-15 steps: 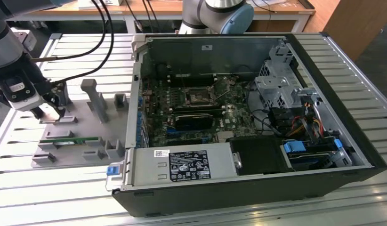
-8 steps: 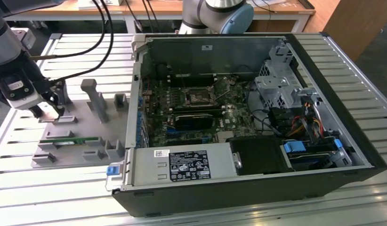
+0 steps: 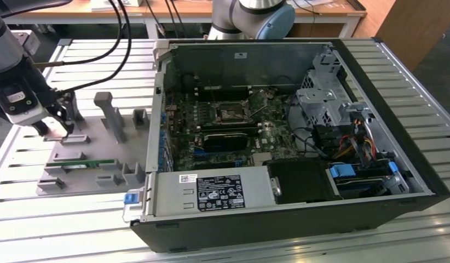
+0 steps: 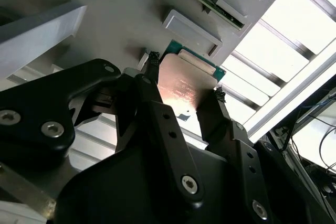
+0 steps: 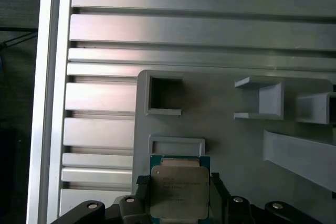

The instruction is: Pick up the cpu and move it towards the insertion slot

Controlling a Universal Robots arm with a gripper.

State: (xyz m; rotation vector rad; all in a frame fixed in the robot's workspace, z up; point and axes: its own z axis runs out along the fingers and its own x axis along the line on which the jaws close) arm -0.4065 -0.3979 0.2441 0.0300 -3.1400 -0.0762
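The gripper [image 3: 56, 131] hangs low over the grey fixture plate [image 3: 93, 147] at the exterior view's left, on the slatted metal counter [image 3: 400, 71] beside the open computer case [image 3: 283, 219]. In both wrist views its two dark jaws stand against opposite edges of the cpu [image 4: 184, 87], with the silvery face turned up toward the cameras and the greenish rim showing at the far edge. I judge the gripper closed on the cpu, since no gap shows on either side of the chip in the first wrist view [image 5: 177, 192].

The chip sits right at the small raised holder on the plate, and whether it is clear of that seat or merely clamped in place cannot be told from these pictures. The green memory stick [image 3: 80, 163] lies untouched in its own holder nearer the front of the plate.

The insertion slot [image 3: 231, 114], a square socket with a shiny frame and dark centre, is on the motherboard [image 3: 269, 137] inside the case, well apart from the gripper and across the case wall from it.

As a judgement, the grasp looks made, so the pick-up is about at its start or just secured. The whole carry toward the slot is left to do, as the cpu is over the plate and nowhere near the case
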